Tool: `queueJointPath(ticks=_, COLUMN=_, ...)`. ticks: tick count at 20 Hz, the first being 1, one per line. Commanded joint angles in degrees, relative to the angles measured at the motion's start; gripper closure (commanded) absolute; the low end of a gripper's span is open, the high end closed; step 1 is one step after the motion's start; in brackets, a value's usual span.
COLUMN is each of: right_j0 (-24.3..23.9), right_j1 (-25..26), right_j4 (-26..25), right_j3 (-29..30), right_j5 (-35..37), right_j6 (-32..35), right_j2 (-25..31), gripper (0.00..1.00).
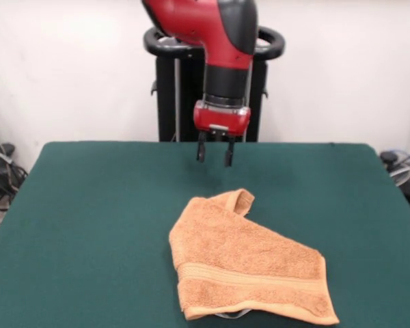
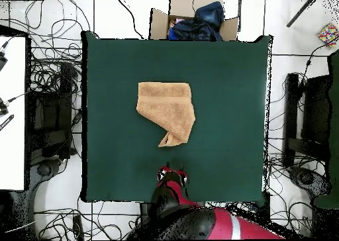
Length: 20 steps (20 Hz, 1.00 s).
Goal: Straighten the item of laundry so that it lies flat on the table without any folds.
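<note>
We note the orange-tan terry-cloth towel [image 1: 249, 270] lying on the dark green felt counter [image 1: 89, 225], in the lower centre-right of the front view; in the overhead view [image 2: 165, 109] it sits just above the middle of the frame. It is not flat: one part is doubled over, leaving a narrow folded tip [image 1: 236, 201] that points toward the arm. The woven border band runs across the wider end.

The red-and-black hand [image 1: 214, 154] hangs above the counter, clear of the cloth, its two dark fingers wide apart and holding nothing.

Key relation: in the front view the towel lies below and slightly right of the hand, the folded tip being its nearest part. We judge that tip the likely grasp point for unfolding.
</note>
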Motion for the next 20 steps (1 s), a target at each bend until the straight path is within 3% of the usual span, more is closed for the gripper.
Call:
queueJointPath(ticks=1, right_j0=2.95, right_j1=-3.23, right_j4=1.76, right_j3=-3.28, right_j5=4.02, right_j6=13.98, right_j2=6.46, gripper=0.0)
queueJointPath(ticks=6, right_j0=4.88, right_j1=-3.42, right_j4=1.45, right_j3=-5.33, right_j5=6.34, right_j6=11.72, right_j2=6.57, gripper=0.0)
queueJointPath(ticks=12, right_j0=11.88, right_j1=-5.55, right_j4=3.75, right_j3=-8.41, right_j5=11.49, right_j6=6.66, right_j2=4.1, gripper=0.0)
queueJointPath(ticks=20, right_j0=16.02, right_j1=1.49, right_j4=3.22, right_j3=-15.61, right_j5=13.14, right_j6=5.08, right_j2=0.97, gripper=0.0)
